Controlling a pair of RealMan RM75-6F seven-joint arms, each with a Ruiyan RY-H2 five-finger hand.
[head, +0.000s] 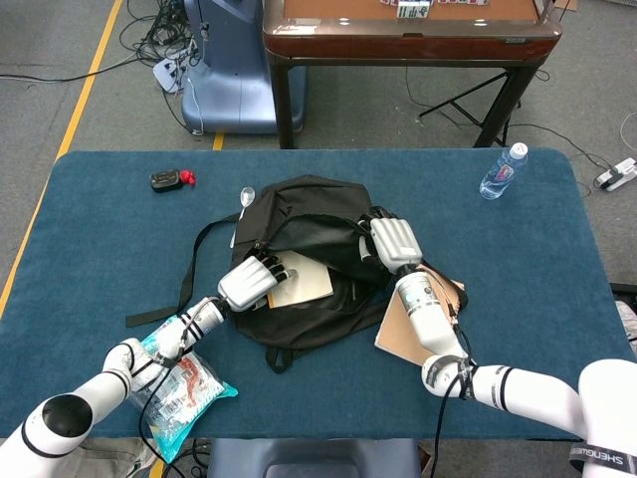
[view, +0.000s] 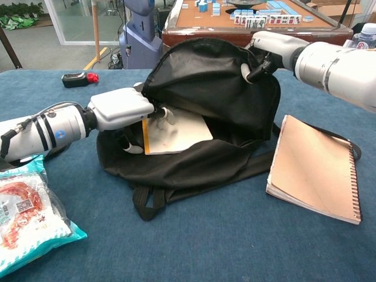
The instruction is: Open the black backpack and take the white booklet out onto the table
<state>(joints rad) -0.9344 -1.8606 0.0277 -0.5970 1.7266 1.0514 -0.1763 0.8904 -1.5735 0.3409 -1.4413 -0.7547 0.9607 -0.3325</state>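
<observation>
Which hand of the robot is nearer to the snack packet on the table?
Left. The left hand is at the backpack's opening, near the snack packet; the right hand holds the flap on the far side.

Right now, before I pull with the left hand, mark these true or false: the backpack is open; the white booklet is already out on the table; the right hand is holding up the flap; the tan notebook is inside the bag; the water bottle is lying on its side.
1. The black backpack is open. True.
2. The white booklet lies out on the table. False: it sits in the backpack's opening, with the left hand fingers on it.
3. The right hand holds up the flap. True.
4. The tan notebook is inside the bag. False: it lies on the table beside the backpack.
5. The water bottle lies on its side. False: it stands upright.
</observation>
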